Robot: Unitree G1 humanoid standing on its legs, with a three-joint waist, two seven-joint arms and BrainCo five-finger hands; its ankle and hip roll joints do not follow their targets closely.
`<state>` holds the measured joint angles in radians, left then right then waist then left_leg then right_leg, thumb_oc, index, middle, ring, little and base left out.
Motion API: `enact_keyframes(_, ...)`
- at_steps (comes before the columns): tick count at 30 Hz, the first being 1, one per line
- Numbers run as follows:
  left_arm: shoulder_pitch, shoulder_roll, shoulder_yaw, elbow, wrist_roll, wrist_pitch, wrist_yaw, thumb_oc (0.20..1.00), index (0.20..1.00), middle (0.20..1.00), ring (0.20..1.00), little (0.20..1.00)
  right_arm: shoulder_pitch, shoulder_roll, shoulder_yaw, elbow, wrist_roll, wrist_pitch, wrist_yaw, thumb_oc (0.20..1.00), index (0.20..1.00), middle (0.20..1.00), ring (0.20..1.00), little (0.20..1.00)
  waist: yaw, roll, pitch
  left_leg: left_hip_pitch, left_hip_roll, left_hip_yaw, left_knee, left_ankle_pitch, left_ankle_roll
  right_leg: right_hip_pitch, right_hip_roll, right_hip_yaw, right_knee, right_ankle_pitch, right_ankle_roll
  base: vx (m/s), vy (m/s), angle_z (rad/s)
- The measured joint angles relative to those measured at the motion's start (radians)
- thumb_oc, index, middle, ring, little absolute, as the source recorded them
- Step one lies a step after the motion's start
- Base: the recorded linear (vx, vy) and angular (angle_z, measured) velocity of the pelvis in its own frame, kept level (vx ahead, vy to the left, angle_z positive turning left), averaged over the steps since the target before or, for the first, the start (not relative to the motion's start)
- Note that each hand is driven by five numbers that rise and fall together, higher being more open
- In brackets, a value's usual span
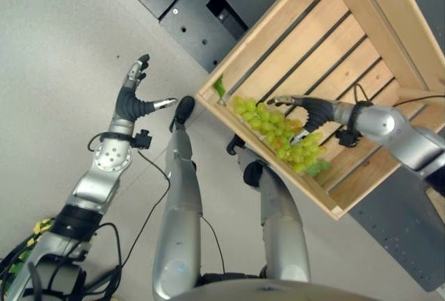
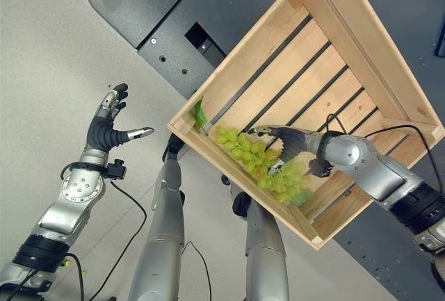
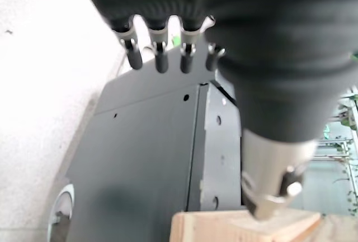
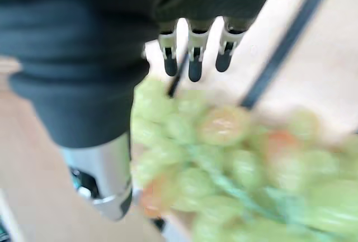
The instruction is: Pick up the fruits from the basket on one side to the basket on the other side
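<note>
Grey floor lies under a wooden crate on the right. Green grapes rest along its near wall. Above them the right hand hovers with fingers spread, holding nothing. Left hand is open over the floor.

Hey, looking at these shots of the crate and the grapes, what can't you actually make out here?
- Whether the right hand touches the grapes: in the eye views it covers part of the bunch, and the right wrist view is blurred.
- The wooden crate's far corner: cut off by the edge of the left eye view.
- The second basket: not identifiable.
- What lies past the left hand: its cover blocks much of the left wrist view.
</note>
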<state>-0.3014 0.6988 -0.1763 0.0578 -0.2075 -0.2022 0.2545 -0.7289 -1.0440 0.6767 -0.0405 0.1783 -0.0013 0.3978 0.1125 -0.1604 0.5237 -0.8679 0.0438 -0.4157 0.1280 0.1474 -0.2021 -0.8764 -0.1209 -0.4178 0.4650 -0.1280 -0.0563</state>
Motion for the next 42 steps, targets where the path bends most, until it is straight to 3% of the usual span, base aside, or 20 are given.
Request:
enact_keyframes(5, 0.000, 0.000, -0.001, 0.000, 0.000, 0.000, 0.001, 1.000, 1.000, 1.000, 1.000, 1.000, -0.027, 0.090, 0.007, 0.010, -0.001, 0.004, -0.011, 1.000, 1.000, 1.000, 1.000, 1.000, 0.010, 0.000, 0.000, -0.002, -0.001, 0.000, -0.003, 0.000, 0.000, -0.003, -0.001, 0.000, -0.001, -0.001, 0.001, 0.00, 0.000, 0.00)
enact_keyframes(26, -0.003, -0.001, -0.040, 0.001, 0.000, 0.000, 0.011, 1.000, 1.000, 1.000, 1.000, 1.000, -0.101, 0.209, 0.031, 0.141, -0.018, 0.003, -0.045, 1.000, 1.000, 1.000, 1.000, 1.000, 0.047, 0.018, 0.002, -0.019, -0.009, 0.001, -0.004, 0.000, 0.000, -0.026, -0.012, 0.000, 0.016, -0.014, 0.008, 0.00, 0.000, 0.00)
enact_keyframes(27, -0.003, -0.001, -0.040, 0.001, 0.000, 0.000, 0.011, 1.000, 1.000, 1.000, 1.000, 1.000, -0.100, 0.208, 0.031, 0.141, -0.018, 0.002, -0.044, 0.555, 0.555, 0.555, 0.555, 0.555, 0.047, 0.018, 0.002, -0.019, -0.011, 0.001, -0.004, 0.000, 0.000, -0.029, -0.015, 0.000, 0.022, -0.017, 0.004, 0.00, -0.002, 0.05)
enact_keyframes(28, -0.003, -0.001, -0.040, 0.001, 0.000, 0.001, 0.011, 1.000, 1.000, 1.000, 1.000, 1.000, -0.100, 0.208, 0.031, 0.141, -0.016, 0.002, -0.044, 0.457, 0.457, 0.457, 0.457, 0.457, 0.048, 0.018, 0.002, -0.019, -0.010, 0.001, -0.004, 0.000, 0.000, -0.029, -0.015, 0.000, 0.022, -0.017, 0.004, 0.00, 0.000, 0.00)
enact_keyframes(29, -0.003, -0.002, -0.040, 0.001, 0.000, 0.001, 0.011, 1.000, 1.000, 1.000, 1.000, 1.000, -0.101, 0.208, 0.033, 0.140, -0.009, 0.002, -0.044, 0.200, 0.200, 0.200, 0.200, 0.200, 0.048, 0.019, 0.002, -0.019, -0.011, 0.001, -0.005, 0.000, 0.000, -0.030, -0.015, 0.000, 0.023, -0.017, 0.004, 0.00, 0.000, 0.00)
enact_keyframes(42, -0.003, -0.002, -0.040, 0.001, 0.000, 0.000, 0.011, 1.000, 1.000, 1.000, 1.000, 1.000, -0.090, 0.211, 0.048, 0.142, 0.021, 0.001, -0.045, 0.200, 0.200, 0.200, 0.200, 0.200, 0.070, 0.019, 0.003, -0.024, -0.018, 0.000, -0.006, 0.001, 0.001, -0.035, -0.024, 0.000, 0.029, -0.021, 0.007, 0.00, 0.001, 0.00)
